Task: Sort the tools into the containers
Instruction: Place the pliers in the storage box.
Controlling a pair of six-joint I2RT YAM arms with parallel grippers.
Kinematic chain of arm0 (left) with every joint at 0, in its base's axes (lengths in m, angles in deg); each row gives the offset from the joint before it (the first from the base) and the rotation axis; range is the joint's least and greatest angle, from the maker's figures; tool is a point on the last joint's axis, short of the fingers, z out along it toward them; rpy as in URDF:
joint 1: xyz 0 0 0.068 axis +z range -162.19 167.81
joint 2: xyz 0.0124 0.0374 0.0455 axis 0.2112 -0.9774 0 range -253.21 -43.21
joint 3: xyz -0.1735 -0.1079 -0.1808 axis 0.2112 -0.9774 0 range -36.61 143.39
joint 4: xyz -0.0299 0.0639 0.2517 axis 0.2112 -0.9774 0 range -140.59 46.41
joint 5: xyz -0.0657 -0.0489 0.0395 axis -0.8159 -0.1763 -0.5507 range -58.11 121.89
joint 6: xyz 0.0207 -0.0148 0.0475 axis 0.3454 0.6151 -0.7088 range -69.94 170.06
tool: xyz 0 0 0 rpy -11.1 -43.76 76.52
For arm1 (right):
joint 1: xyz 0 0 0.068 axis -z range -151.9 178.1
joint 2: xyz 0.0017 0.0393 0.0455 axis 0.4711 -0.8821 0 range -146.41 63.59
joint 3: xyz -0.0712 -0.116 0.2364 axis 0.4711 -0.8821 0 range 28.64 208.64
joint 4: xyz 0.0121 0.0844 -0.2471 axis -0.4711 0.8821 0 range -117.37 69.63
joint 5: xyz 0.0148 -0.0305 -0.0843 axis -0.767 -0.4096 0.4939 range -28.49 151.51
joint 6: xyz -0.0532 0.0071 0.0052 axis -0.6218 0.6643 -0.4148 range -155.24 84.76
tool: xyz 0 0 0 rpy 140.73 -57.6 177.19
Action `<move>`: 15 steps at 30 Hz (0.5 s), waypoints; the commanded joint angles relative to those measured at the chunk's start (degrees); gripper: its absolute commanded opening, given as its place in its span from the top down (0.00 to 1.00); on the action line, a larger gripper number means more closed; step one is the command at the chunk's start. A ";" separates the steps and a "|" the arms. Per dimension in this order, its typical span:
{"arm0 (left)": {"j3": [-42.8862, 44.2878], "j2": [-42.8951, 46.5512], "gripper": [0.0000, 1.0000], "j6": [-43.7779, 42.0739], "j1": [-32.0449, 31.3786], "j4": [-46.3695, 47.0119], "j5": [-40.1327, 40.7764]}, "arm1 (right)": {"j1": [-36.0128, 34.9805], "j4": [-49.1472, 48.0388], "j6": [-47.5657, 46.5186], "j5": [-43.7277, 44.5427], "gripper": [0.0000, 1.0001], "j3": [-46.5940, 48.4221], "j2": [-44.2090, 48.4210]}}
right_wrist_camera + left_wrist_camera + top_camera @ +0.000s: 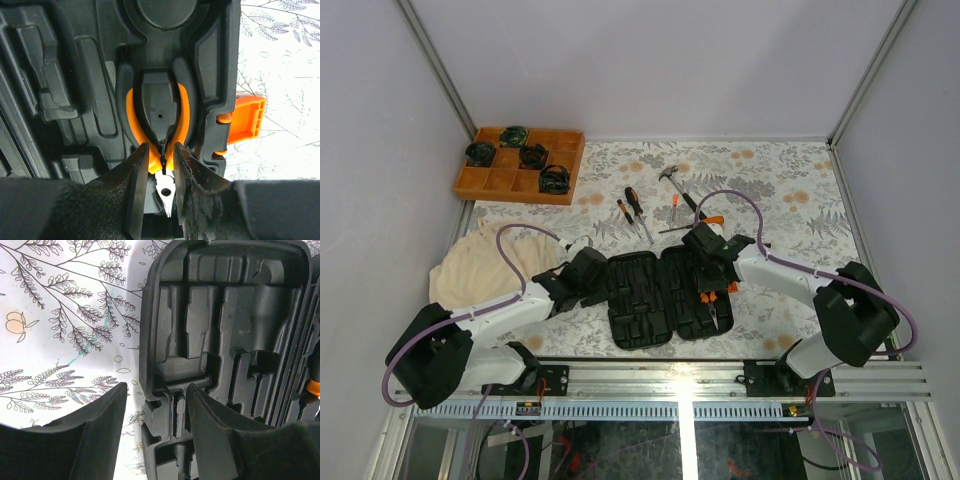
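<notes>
The black tool case [640, 300] lies open on the flowered cloth. My right gripper [712, 268] is over its right half, jaws closed on the pivot of the orange-and-black pliers [131, 117], which lie in their moulded slot [712, 310]. My left gripper [596, 273] is open and astride the case's left wall [150, 340], one finger outside on the cloth and one inside the case [225, 315]. Beyond the case lie a hammer [670, 176] and screwdrivers [634, 205], [674, 208]. Another orange handle [712, 221] shows just behind my right gripper.
An orange gridded tray [470, 185] with round black-green coils stands at the back left. A cream cloth [480, 265] is bunched beside my left arm. The case's orange latch [247, 120] sticks out on its right edge. Grey walls close in the table.
</notes>
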 commanded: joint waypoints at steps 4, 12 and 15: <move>0.56 -0.39 0.50 -0.99 0.06 2.84 -0.28 | 0.00 3.49 2.39 -2.39 0.67 -6.40 -3.09; 0.63 0.40 0.51 -1.25 0.06 2.25 0.71 | 0.00 1.08 -2.22 0.87 0.66 -0.50 10.09; 0.86 0.09 0.51 -1.25 0.07 2.42 0.42 | 0.02 -2.46 -4.10 -2.32 0.68 -0.02 11.46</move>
